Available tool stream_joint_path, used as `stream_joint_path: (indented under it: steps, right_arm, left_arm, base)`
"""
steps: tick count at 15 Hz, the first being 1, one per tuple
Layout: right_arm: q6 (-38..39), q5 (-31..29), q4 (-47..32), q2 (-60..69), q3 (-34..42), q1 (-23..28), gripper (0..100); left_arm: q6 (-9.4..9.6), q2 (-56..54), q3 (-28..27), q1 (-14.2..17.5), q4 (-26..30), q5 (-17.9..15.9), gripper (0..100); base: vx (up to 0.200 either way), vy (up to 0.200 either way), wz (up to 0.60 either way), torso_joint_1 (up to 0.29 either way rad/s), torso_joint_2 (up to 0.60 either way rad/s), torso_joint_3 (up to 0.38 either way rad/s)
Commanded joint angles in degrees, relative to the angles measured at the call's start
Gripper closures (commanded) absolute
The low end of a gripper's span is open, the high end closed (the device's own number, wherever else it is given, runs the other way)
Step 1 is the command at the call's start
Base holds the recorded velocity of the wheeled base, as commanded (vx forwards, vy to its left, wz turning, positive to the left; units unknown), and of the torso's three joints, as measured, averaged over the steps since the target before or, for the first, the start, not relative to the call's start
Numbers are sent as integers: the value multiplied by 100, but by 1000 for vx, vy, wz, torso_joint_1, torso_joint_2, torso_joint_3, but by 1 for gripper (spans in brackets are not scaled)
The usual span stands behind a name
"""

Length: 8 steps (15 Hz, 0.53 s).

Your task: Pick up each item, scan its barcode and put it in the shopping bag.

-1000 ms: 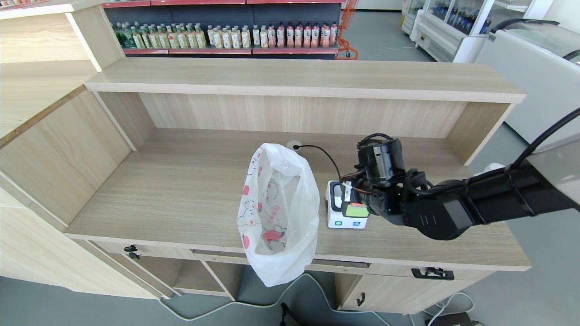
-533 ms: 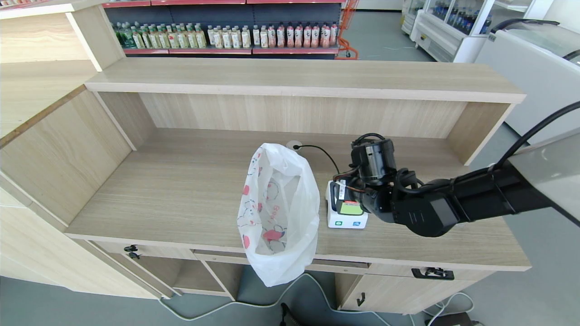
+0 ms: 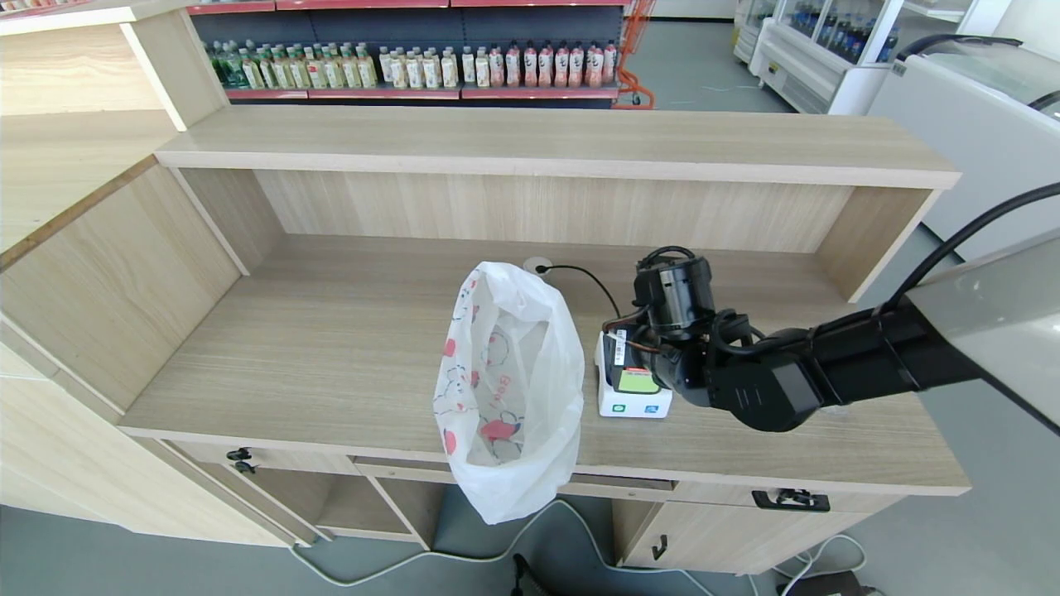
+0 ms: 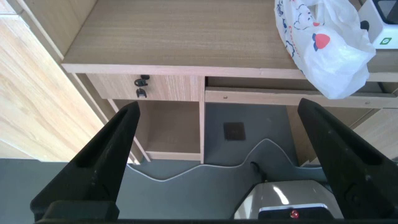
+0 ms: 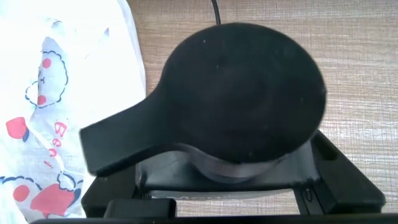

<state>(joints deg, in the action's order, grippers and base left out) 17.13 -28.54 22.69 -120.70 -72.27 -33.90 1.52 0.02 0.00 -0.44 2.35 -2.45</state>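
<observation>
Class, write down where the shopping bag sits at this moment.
In the head view, the shopping bag stands open at the front edge of the counter, near its middle, directly to the robot's left of the white scanner.

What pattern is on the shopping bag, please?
The shopping bag is white with red cartoon prints; head view.

table (image 3: 331, 356): light wood, directly beneath the right end effector (image 3: 636, 374)
bottle shelf (image 3: 414, 70): far beyond it, past the table's raised ledge (image 3: 546, 141)
freezers (image 3: 836, 58): far beyond, to its right
</observation>
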Motion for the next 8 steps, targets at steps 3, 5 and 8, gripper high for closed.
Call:
stream_joint_path:
  steps: [3, 5, 8]
  right_arm:
    - [1, 6, -1, -6, 2, -20, 100]
    - [10, 15, -1, 55, -7, -20, 100]
    - [291, 6, -10, 618, 55, -152, 100]
  left_arm:
    - [6, -2, 0, 0, 2, -1, 0]
    - [6, -2, 0, 0, 2, -1, 0]
    - [6, -2, 0, 0, 2, -1, 0]
  base:
    - [0, 0, 0, 0, 0, 0]
    - [0, 0, 0, 0, 0, 0]
    - [0, 0, 0, 0, 0, 0]
